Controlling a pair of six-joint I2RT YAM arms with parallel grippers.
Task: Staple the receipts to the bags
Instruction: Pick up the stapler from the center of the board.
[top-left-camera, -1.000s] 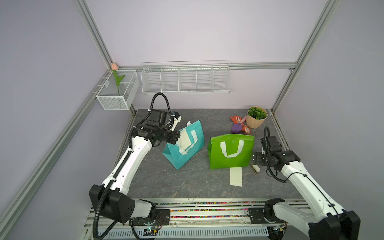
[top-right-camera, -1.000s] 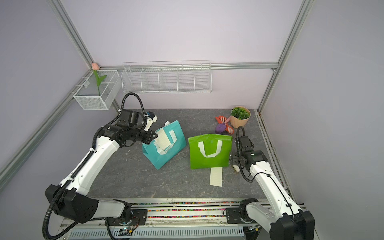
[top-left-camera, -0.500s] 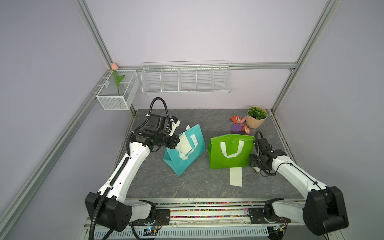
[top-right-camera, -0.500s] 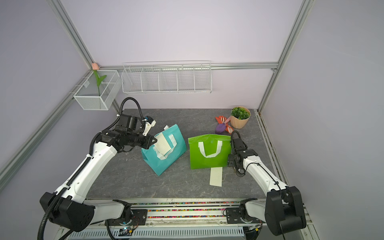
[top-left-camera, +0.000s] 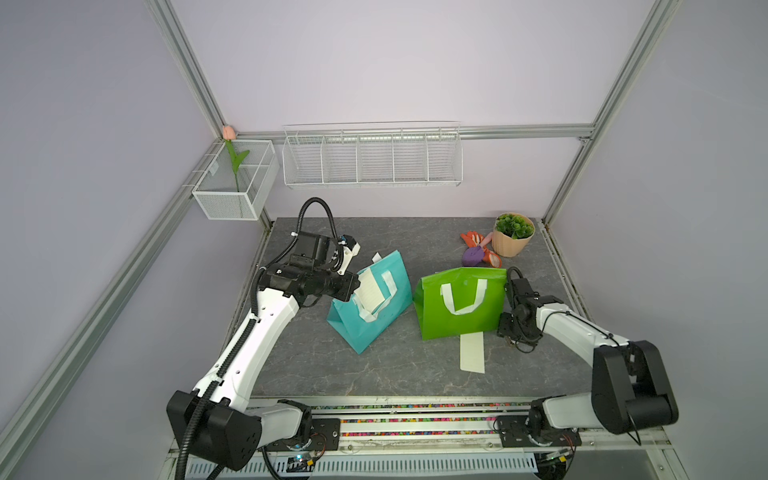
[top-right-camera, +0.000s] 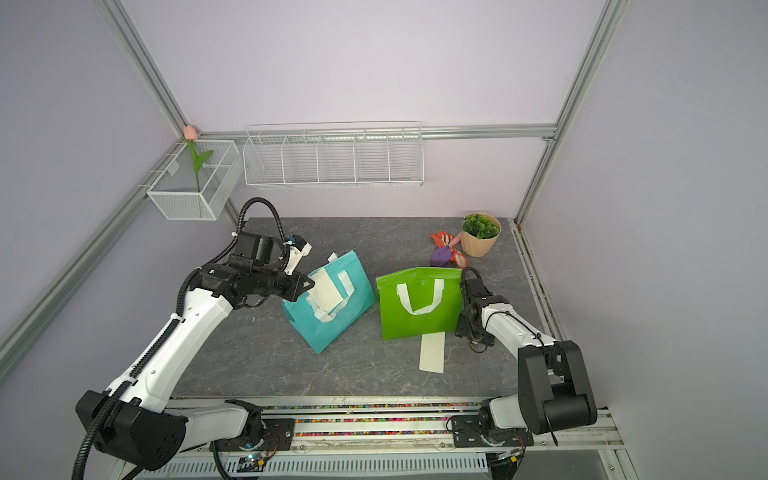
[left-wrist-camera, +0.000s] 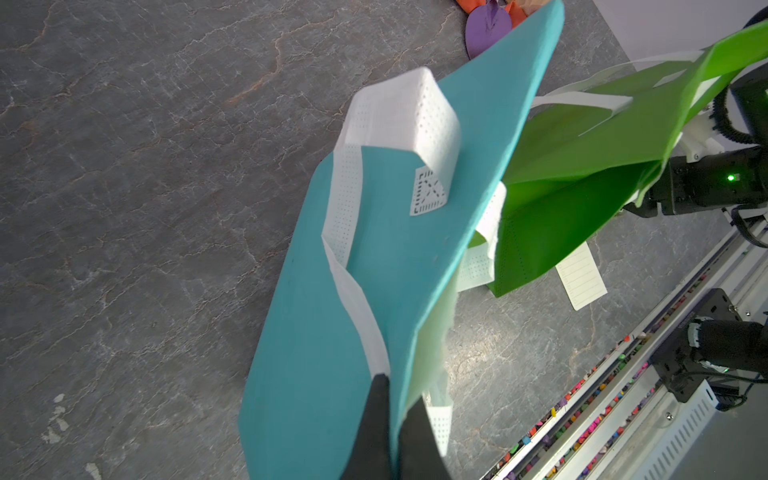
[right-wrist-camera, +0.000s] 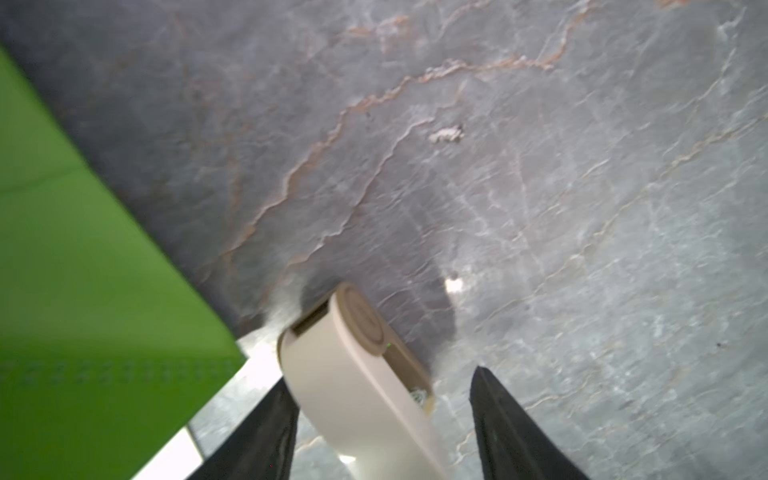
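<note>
**Left arm pins paper to the teal bag, right arm straddles the stapler**

On the left, the left gripper (left-wrist-camera: 397, 390) is clamped tight on the rim of the teal wedge-shaped fabric tote bag (top-left-camera: 374, 322). A pale cream lined paper receipt (top-left-camera: 369, 293) lies against that same face, and in the left wrist view its edge looks caught in the same pinch. The rim is held up, and the bag's lower end appears to rest on the grey stone-patterned tabletop (top-left-camera: 291, 365). This is thin, flexible cloth with some stiffness, so it keeps its wedge shape even where nothing holds it. The receipt is thin paper and would tear or slide if tugged. A hold close to the edge suits it, with bare paper left beside the fingers for the staple.

On the right, the right gripper (right-wrist-camera: 380, 376) has its jaws apart, astride the beige plastic stapler (right-wrist-camera: 345, 374). The stapler lies on the table just beside the bright green wedge-shaped tote bag (top-left-camera: 432, 320). One finger touches the stapler's flank and the other stands clear. The shell is rigid, smooth and rounded, so probably slippery. I'd take it across the middle of the body, away from the mouth.

The second pale cream paper receipt (top-left-camera: 471, 353) lies flat on the table, one end meeting the green bag's lower edge, and no staple shows on it.
</note>
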